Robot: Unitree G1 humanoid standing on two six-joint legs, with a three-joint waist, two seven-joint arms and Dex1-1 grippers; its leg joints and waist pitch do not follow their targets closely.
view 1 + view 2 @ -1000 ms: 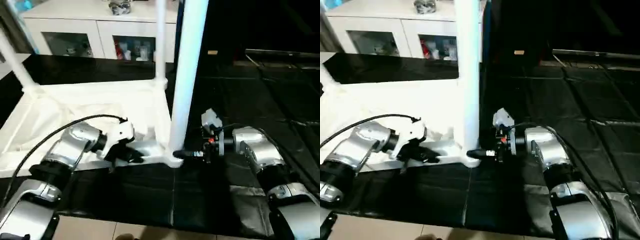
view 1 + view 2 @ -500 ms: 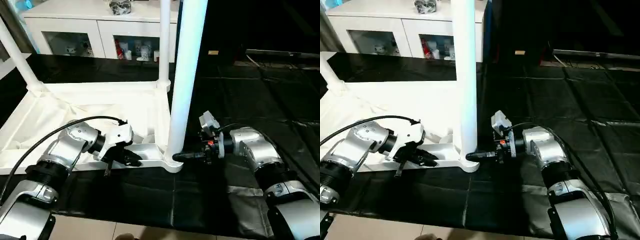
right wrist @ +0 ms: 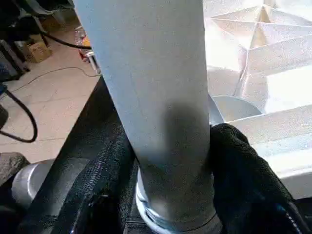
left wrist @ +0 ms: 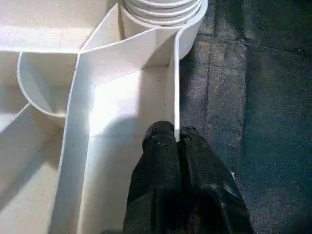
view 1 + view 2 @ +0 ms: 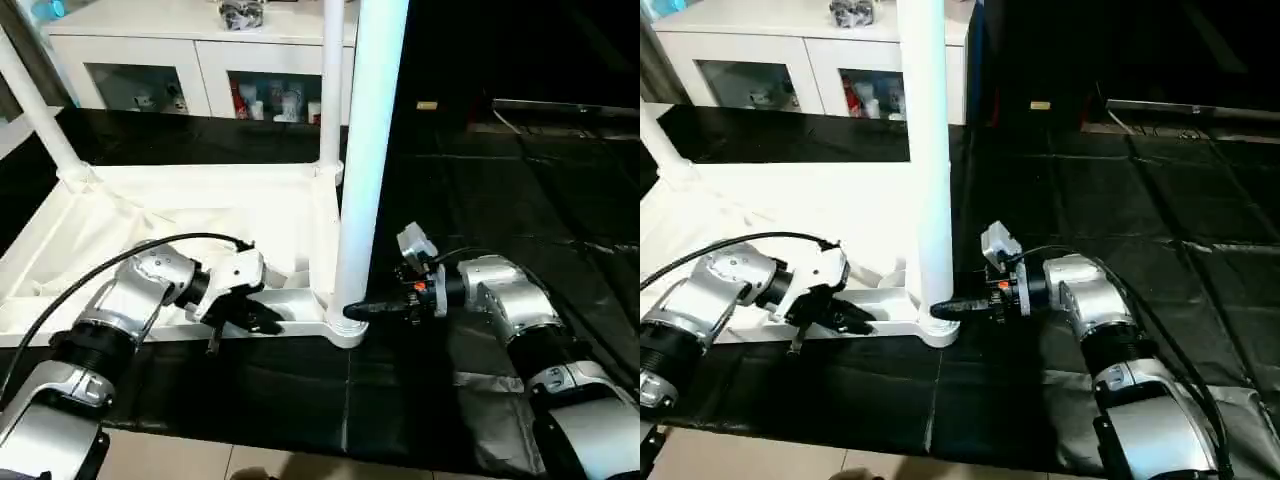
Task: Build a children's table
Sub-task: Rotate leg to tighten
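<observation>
Left eye view: the all-white plastic children's table top (image 5: 200,215) is laid upside down on the black mat (image 5: 500,220), its ribbed underside turned upward. Three long round white tube legs are seen standing in rounded corner sockets: a near leg (image 5: 365,150) in the front corner closest to the right arm, a far leg (image 5: 332,80) in the corner behind it, and a slanting leg (image 5: 35,105) at the far left corner.

The left gripper (image 5: 262,320) is placed on the near rim of the top, left of the near leg. In the left wrist view its two black fingers (image 4: 163,161) are pressed together on the thin upright wall of that rim, one to each side, so the rim is pinched between them.

The right gripper (image 5: 362,312) is brought level to the foot of the near leg, just above the socket. In the right wrist view a black finger (image 3: 239,170) is seen pressed against each side of the tube (image 3: 156,97), so the leg is clasped.

Behind the mat a white cabinet with glass doors (image 5: 200,75) is seen; small coloured bottles and jars (image 5: 270,100) are kept behind the glass, too small to tell apart. A dark patterned object (image 5: 240,13) is set on top of it.
</observation>
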